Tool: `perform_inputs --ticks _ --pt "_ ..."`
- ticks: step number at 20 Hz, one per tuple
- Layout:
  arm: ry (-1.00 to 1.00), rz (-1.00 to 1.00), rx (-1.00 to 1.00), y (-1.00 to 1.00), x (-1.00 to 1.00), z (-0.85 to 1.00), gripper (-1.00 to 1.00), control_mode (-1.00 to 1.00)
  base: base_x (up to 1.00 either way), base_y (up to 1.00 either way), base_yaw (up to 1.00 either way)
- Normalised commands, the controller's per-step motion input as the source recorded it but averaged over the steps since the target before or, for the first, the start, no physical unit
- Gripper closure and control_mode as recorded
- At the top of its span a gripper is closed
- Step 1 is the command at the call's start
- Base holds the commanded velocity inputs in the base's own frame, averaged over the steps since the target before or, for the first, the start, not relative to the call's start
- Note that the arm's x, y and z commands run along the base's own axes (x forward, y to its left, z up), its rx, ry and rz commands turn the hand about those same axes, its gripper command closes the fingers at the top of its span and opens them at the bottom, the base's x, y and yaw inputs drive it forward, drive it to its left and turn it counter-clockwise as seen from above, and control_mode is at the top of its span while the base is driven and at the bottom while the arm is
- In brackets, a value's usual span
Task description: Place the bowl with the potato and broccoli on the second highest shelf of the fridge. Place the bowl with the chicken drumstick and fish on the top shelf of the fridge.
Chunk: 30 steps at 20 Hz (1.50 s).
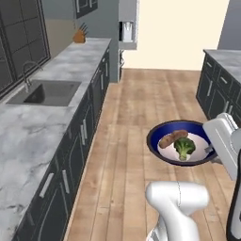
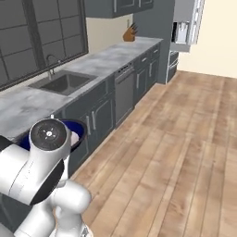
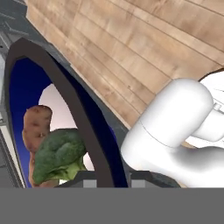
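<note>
Pinching the dark rim between nearly closed fingers, the gripper (image 3: 108, 177) holds the bowl with the potato and broccoli (image 1: 162, 132) aloft over the wooden floor (image 1: 132, 108); the robot's arm hides the fingers from the right base camera.

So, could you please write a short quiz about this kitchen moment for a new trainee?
1. True or false: the bowl with the potato and broccoli rests on the counter.
2. Which food lies in the bowl beside the broccoli? A) potato B) chicken drumstick C) fish
3. Fill in: the claw is shut on the bowl's ____.

Key:
1. False. The bowl is carried in the air above the wooden floor.
2. A. The brown potato touches the broccoli.
3. Rim. In the hand view the dark rim runs down between the fingertips.
</note>
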Motion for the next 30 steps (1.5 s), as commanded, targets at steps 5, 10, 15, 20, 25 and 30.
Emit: perform_inputs --ticks 5,10,15,20,25,30 --pt "0.0 0.0 0.0 0.0 0.0 0.0 1.0 1.0 1.0 -0.74 -0.11" --pt "0.0 0.0 0.0 0.0 0.0 0.0 1.0 1.0 1.0 -0.68 -0.13" --pt "0.0 0.0 0.0 0.0 0.0 0.0 1.0 1.0 1.0 -0.55 -0.15" --pt "0.0 0.0 0.0 0.0 0.0 0.0 1.0 1.0 1.0 -0.47 -0.15" --pt "0.0 0.0 0.0 0.0 0.0 0.0 1.0 1.0 1.0 -0.4 -0.16" --pt "0.0 0.0 0.0 0.0 0.0 0.0 1.0 1.0 1.0 -0.43 -0.16"
